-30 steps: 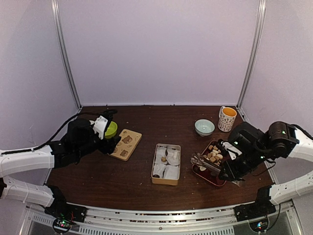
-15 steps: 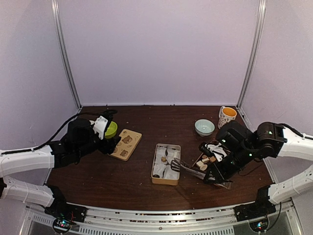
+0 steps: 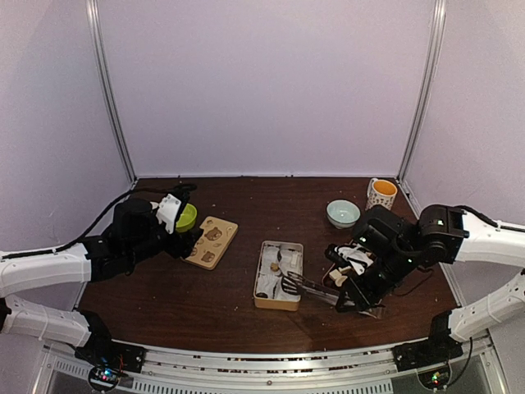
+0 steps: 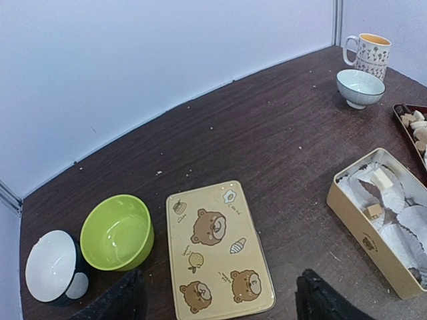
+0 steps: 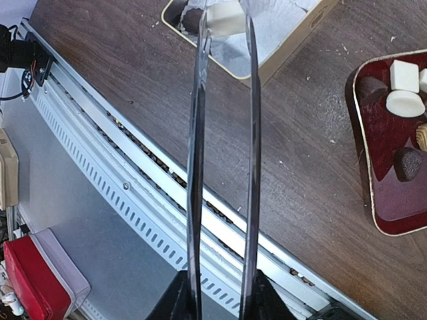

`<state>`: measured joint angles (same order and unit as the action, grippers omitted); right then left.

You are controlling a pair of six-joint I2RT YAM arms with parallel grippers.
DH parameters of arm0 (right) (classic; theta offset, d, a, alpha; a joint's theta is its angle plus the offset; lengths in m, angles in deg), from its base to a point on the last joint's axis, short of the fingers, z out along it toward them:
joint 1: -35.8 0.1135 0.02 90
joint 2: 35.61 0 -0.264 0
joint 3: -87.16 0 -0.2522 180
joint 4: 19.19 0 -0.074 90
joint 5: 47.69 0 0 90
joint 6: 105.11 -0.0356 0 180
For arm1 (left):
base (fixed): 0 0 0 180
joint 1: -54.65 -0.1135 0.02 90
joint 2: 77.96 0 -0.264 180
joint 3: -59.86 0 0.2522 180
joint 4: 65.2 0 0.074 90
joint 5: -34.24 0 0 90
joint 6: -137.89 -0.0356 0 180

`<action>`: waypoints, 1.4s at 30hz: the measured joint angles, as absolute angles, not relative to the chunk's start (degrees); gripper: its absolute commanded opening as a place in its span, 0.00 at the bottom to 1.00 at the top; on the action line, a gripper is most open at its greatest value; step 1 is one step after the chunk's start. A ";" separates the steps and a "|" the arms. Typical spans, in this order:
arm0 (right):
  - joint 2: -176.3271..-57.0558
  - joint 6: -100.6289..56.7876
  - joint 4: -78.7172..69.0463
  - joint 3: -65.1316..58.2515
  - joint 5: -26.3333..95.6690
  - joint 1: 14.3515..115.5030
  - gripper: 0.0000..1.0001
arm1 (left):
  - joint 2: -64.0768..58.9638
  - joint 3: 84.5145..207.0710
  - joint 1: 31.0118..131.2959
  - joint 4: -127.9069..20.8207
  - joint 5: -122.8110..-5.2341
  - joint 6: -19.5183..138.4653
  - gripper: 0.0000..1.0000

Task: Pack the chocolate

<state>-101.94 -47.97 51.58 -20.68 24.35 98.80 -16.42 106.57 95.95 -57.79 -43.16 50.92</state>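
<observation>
Dark wood table [image 3: 205,287], pale lilac walls [image 3: 262,82], chocolate [image 5: 405,103] on red tray [image 5: 399,200]

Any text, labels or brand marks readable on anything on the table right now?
No legible text anywhere.
Bear lid: tiny script beside the pictures, too small to read.
Tan box: small dark mark on its side, blurred.
Mug: printed pattern only, no words discernible.

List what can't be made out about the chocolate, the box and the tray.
- Right wrist view: the right edge cuts off the red tray, and the top edge cuts off the box and part of the white chocolate piece between the tongs.
- Top view: the right arm covers most of the tray; pieces in the box are too small to count.
- Left wrist view: the right edge cuts the box.
</observation>
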 measured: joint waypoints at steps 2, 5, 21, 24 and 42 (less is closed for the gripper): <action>-102.13 -47.79 51.58 -20.29 24.35 98.82 0.30 | -16.42 106.75 95.95 -57.75 -43.16 50.92 0.79; -102.15 -47.68 51.58 -20.05 24.59 98.82 0.30 | -16.42 106.84 95.95 -57.77 -43.16 50.92 0.78; -101.56 -48.01 52.83 -17.36 32.96 98.82 0.26 | -16.42 106.86 95.95 -57.77 -43.16 50.92 0.79; -101.39 -48.58 54.75 -15.87 38.52 98.76 0.26 | -16.42 106.86 95.95 -57.77 -43.16 50.92 0.79; -100.95 -58.02 53.16 -26.30 60.94 90.91 0.24 | -16.34 106.86 95.95 -57.77 -43.18 50.92 0.79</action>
